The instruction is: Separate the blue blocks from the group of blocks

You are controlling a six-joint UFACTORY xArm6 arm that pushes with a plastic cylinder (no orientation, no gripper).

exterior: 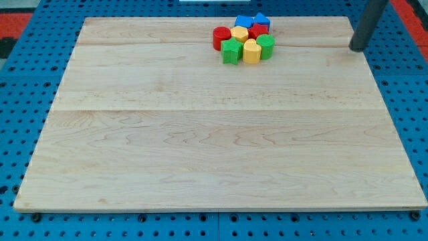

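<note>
A tight group of blocks sits near the view's top, right of centre. Two blue blocks lie at its top edge: a blue cube-like block (243, 21) and a blue pointed block (261, 21). Below them lie a red cylinder (221, 36), a yellow block (239, 33) and a red block (258, 31). In the bottom row are a green star-like block (231, 51), a yellow block (251, 51) and a green block (266, 46). My tip (357, 49) is on the board at the right edge, far to the right of the group, touching no block.
The wooden board (214, 147) lies on a blue perforated table (20, 100). The rod comes down from the view's top right corner.
</note>
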